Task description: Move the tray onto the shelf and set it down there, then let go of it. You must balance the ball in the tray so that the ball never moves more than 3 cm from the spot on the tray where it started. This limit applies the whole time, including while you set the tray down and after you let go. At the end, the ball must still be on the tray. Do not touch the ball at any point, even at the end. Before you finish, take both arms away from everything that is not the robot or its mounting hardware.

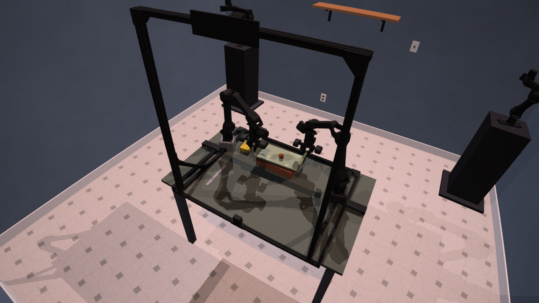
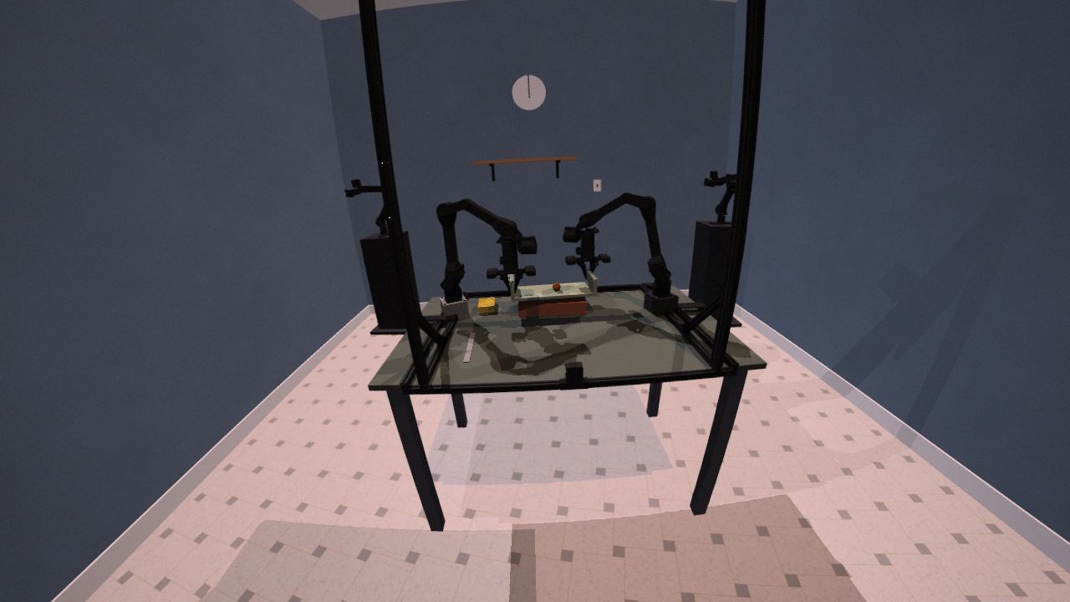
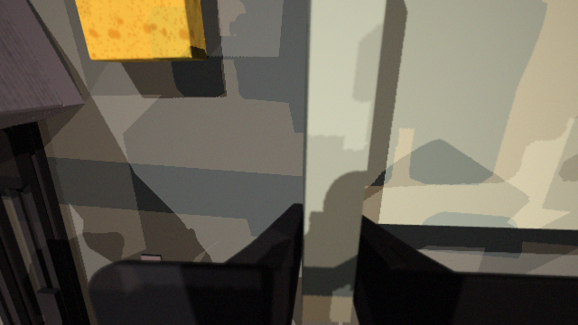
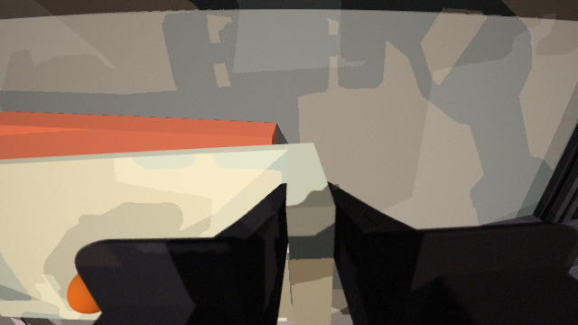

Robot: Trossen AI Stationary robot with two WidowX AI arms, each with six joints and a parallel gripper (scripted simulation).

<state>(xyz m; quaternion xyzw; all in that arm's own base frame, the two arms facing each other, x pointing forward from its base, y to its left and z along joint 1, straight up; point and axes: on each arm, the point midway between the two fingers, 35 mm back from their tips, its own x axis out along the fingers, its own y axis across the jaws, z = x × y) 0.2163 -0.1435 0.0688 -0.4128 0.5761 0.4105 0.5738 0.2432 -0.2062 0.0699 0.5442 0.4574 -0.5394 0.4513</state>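
A pale cream tray [image 1: 268, 152] [image 2: 537, 291] [image 3: 452, 81] [image 4: 135, 194] hangs level over the red-brown shelf block [image 1: 276, 170] [image 2: 552, 308] [image 4: 135, 133] at the back of the table. I cannot tell whether it rests on the block. An orange ball [image 1: 281, 155] [image 2: 556, 286] [image 4: 79, 295] sits near the tray's middle. My left gripper [image 1: 257, 147] [image 2: 512, 283] [image 3: 320, 213] is shut on the tray's end wall nearest the sponge. My right gripper [image 1: 304, 153] [image 2: 592, 278] [image 4: 304, 190] is shut on the opposite end wall. Neither touches the ball.
A yellow sponge [image 1: 245, 147] [image 2: 487, 303] [image 3: 140, 27] lies close beside the left gripper. A grey block [image 1: 228, 144] stands at the left arm's base. A thin grey strip [image 1: 214, 176] lies toward the table's left. Black frame posts [image 1: 156, 94] rise at the table's edges.
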